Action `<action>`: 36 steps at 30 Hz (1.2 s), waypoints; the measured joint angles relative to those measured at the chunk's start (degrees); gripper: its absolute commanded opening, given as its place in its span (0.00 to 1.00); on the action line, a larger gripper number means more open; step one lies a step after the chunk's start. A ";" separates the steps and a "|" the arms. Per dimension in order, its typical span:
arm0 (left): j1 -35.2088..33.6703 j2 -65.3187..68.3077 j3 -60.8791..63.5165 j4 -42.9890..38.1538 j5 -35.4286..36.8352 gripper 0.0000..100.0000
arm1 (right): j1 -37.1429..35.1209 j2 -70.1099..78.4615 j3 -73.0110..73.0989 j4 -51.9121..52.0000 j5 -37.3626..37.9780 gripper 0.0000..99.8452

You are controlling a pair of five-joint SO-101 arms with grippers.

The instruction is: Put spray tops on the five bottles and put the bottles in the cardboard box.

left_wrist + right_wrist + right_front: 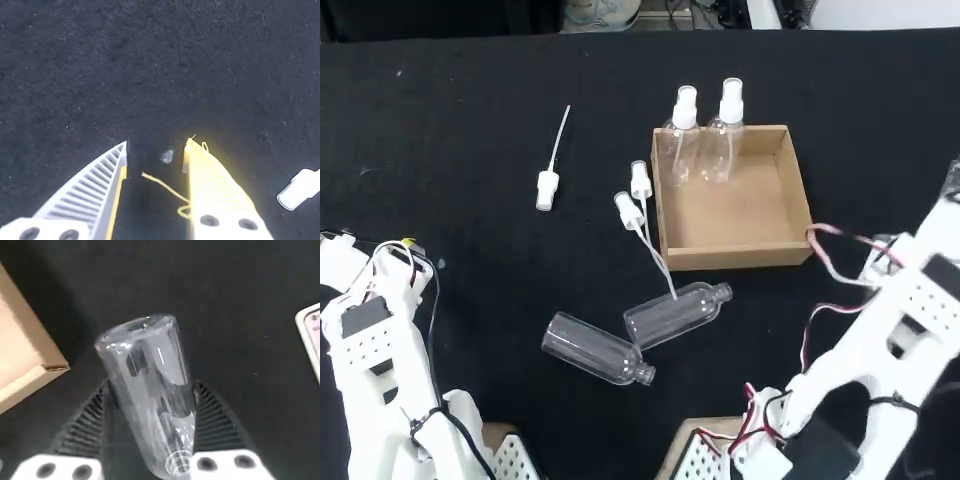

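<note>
Right gripper (pixel 154 387) clamps an uncapped bottle (pixel 142 360), capping step apparently; left gripper (pixel 156 145), part open and empty, should next fetch a spray top (pixel 300 189).

arms (pixel 375 360) white plastic | jaws ribbed | cables (pixel 757 416) red, white

The high camera looks down on the whole table (pixel 470 80), my arms at its near edge. My wrist cameras sit close behind my left gripper (pixel 155 146), facing cloth, and my right gripper (pixel 151 386), facing the bottle (pixel 142 365) and the box (pixel 22 347) corner that the high view shares.
</note>
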 measured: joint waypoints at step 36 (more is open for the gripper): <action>0.00 0.00 0.00 0.00 0.00 0.18 | -1.93 43.34 -54.15 33.85 23.30 0.23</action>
